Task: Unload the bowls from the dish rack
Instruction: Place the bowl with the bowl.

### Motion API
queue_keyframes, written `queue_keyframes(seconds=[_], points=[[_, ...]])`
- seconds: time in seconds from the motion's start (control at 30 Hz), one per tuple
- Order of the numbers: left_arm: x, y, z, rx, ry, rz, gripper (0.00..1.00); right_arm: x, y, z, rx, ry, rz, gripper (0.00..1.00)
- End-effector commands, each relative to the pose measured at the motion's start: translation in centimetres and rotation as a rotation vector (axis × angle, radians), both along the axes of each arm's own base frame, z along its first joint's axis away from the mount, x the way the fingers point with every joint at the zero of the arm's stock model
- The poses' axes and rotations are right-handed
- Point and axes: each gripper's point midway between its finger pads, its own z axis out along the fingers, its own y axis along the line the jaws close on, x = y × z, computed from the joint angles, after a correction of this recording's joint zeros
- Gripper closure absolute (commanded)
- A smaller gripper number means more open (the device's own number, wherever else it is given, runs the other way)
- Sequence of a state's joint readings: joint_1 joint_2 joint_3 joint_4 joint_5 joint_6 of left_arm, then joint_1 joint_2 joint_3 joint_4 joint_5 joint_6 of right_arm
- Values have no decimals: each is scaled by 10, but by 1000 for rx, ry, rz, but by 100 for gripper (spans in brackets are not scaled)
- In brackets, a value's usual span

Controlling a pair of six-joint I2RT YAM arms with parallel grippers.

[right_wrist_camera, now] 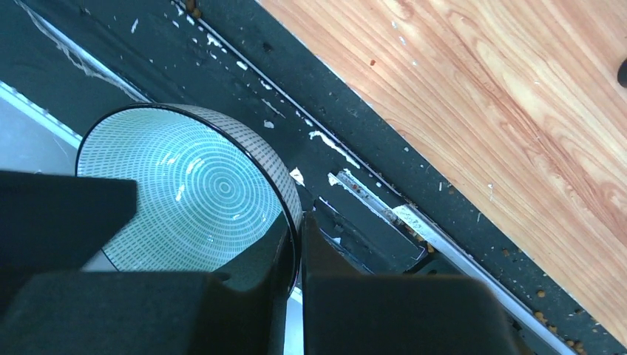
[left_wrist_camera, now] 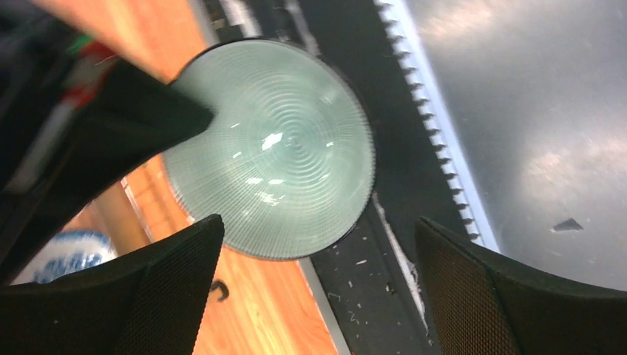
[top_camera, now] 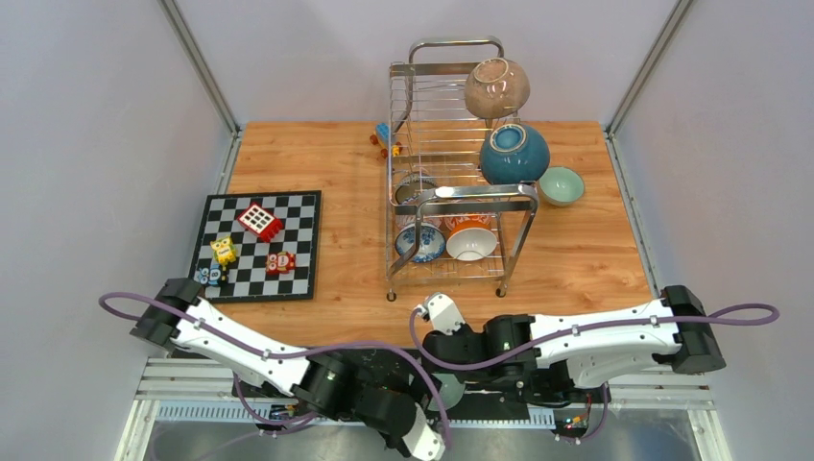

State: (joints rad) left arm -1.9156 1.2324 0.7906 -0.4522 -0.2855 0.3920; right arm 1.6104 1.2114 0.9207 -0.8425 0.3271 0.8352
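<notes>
A pale green bowl [right_wrist_camera: 185,196] with a fine ringed pattern is at the table's near edge, over the black rail. My right gripper [right_wrist_camera: 296,248] is shut on its rim. In the left wrist view the same bowl [left_wrist_camera: 273,148] lies just beyond my left gripper [left_wrist_camera: 318,225], which is open and holds nothing. The chrome dish rack [top_camera: 461,197] stands mid-table. A speckled brown bowl [top_camera: 496,88] and a dark teal bowl [top_camera: 514,154] lean on its right side. A blue-white bowl [top_camera: 419,242] and an orange-white bowl [top_camera: 470,242] sit on its lower tier.
A mint green bowl [top_camera: 561,185] sits on the table right of the rack. A chequered board [top_camera: 257,274] with toy blocks lies at the left. More blocks [top_camera: 387,139] lie at the rack's left side, toward the back. A metal frame and rails run below the table's near edge.
</notes>
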Motion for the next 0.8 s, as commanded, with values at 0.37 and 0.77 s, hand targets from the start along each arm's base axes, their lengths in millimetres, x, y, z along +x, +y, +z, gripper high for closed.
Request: queue_keyframes(seconds=[0.37, 0.77], points=[[56, 2, 85, -650, 712, 1024, 0, 29, -19, 25, 247, -100, -266, 97], [101, 17, 81, -749, 929, 1373, 28, 42, -18, 31, 330, -123, -437, 97]])
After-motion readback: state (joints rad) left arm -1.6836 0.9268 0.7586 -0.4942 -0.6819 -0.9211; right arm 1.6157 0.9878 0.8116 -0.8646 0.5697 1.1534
